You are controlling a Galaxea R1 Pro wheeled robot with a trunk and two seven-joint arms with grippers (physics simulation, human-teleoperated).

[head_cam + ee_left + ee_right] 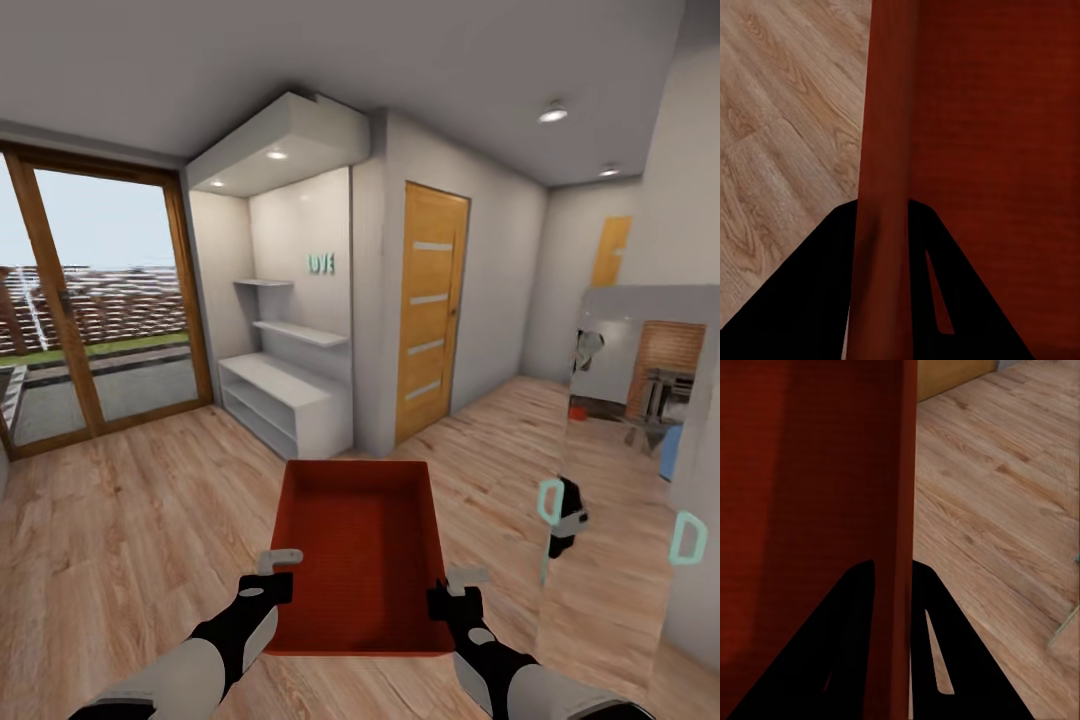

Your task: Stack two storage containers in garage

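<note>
You are carrying one orange-red storage container point(362, 555) out in front of you, held up above the light wood plank floor point(130, 520), with an arm on each long side. Your left gripper point(281, 571) clamps the container's left wall near its near corner; in the left wrist view its two dark fingers point(817, 292) straddle the thin red wall point(883, 187), one outside and one inside, grasping it. Your right gripper point(452, 588) does the same on the right wall; in the right wrist view its fingers point(840, 652) sit on either side of that wall point(898, 510), closed on it. The container sits roughly level, its open top facing up toward the head camera and its far end pointing away from you.

Ahead on the far left is a wood-framed glass door point(95, 300) with an outdoor scene beyond it. Straight ahead is a white alcove with shelves point(290, 340) and a small teal sign point(320, 264) on its back wall. Just right of the alcove stands a closed wooden door point(432, 310) with pale horizontal strips. At the right edge a mirror panel point(625, 470) reflects brickwork and part of the robot.
</note>
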